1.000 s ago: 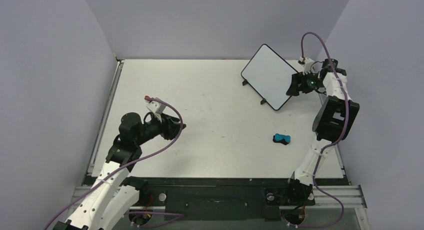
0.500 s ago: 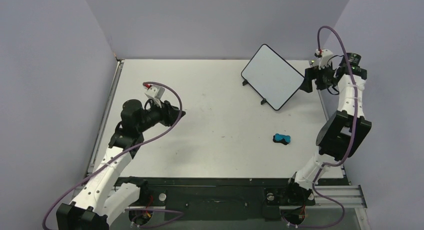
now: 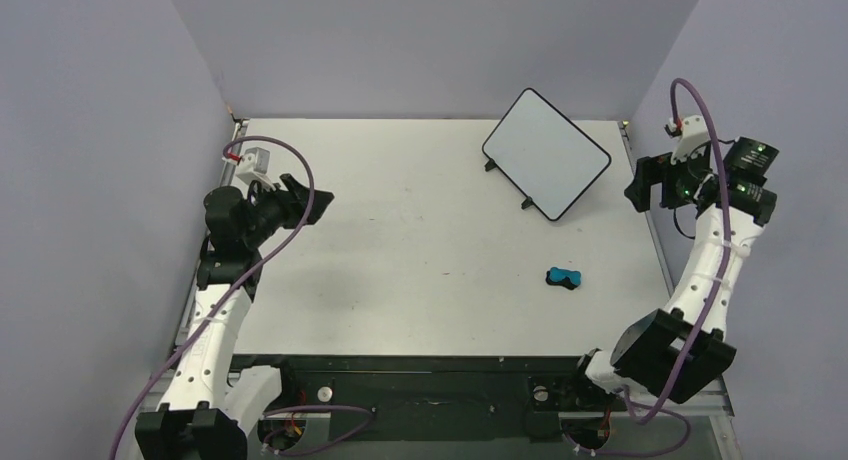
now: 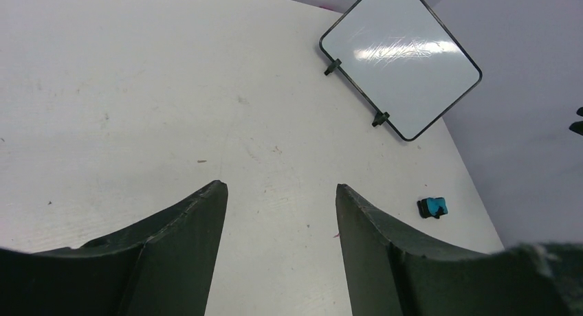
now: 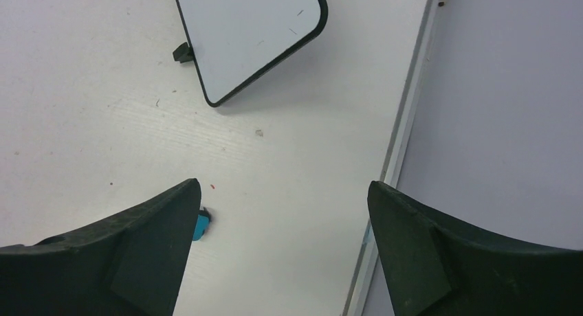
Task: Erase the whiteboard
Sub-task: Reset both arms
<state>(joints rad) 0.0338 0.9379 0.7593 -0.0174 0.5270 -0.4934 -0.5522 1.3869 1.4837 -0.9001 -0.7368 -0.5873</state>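
The whiteboard [image 3: 547,152] leans tilted on its stand at the back right of the table, its white face almost clean, with only a few faint specks [image 5: 300,12]. It also shows in the left wrist view [image 4: 402,69] and the right wrist view [image 5: 247,34]. A small blue eraser [image 3: 564,277] lies loose on the table in front of it. My right gripper [image 3: 645,185] hangs open to the right of the board, apart from it, over the table's right edge [image 5: 283,184]. Far off at the left side, my left gripper [image 3: 305,202] is open and holds nothing [image 4: 278,187].
A metal rail [image 5: 405,123] runs along the table's right edge, with the lavender side wall [image 5: 509,89] just beyond it. Another wall [image 3: 420,40] closes the back. The stand's black feet [image 3: 490,164] stick out at the board's lower edge.
My right gripper has pulled away from the whiteboard's right edge, out to the right. My left arm has drawn back toward the left edge and its jaws have widened.
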